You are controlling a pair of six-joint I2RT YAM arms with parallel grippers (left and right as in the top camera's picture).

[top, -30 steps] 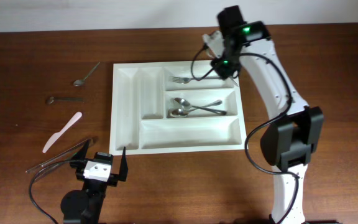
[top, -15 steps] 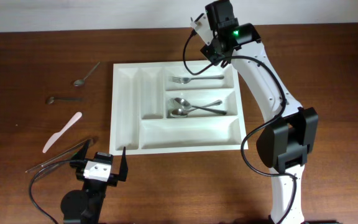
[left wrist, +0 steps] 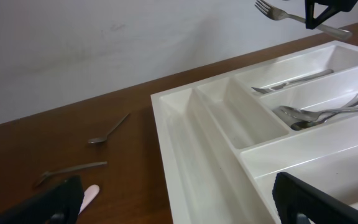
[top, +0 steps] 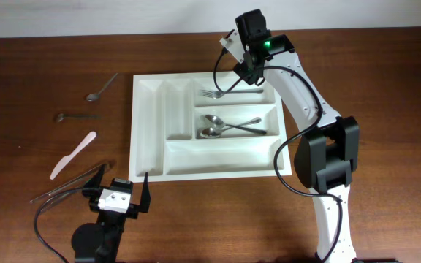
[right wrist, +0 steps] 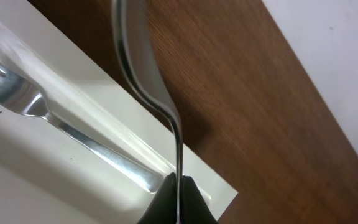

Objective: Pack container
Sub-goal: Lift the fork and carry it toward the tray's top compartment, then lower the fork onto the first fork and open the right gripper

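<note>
Right claw (right wrist: 178,199) is pinched shut on the thin handle of a fork (left wrist: 278,12), carrying it roughly level, up in the air over the far right corner of the white tray (top: 146,124). The tray sits mid-table, long side facing the robot. My guess at why it's there: the far right slot already has a second fork (top: 229,93) lying lengthwise, and the slot below it has two spoons (top: 225,128), so it looks like like-goes-with-like. The held one is turned askew to the slot, tines not pointing the same way as the one lying there. The wrist view shows the far rim right underneath and bare table (top: 357,73) beyond, so I'd say it wants to come in a touch before lowering or it could catch the rim. There's plenty of room beside the lying fork. Left claw (top: 120,188) is parked wide open and empty at the near left corner, one finger just beside the rim, well apart from the other arm. A small spoon (top: 102,86), another spoon (top: 75,116), a white plastic knife (top: 73,155) and some thin metal sticks (top: 71,184) lie left of the tray.
</note>
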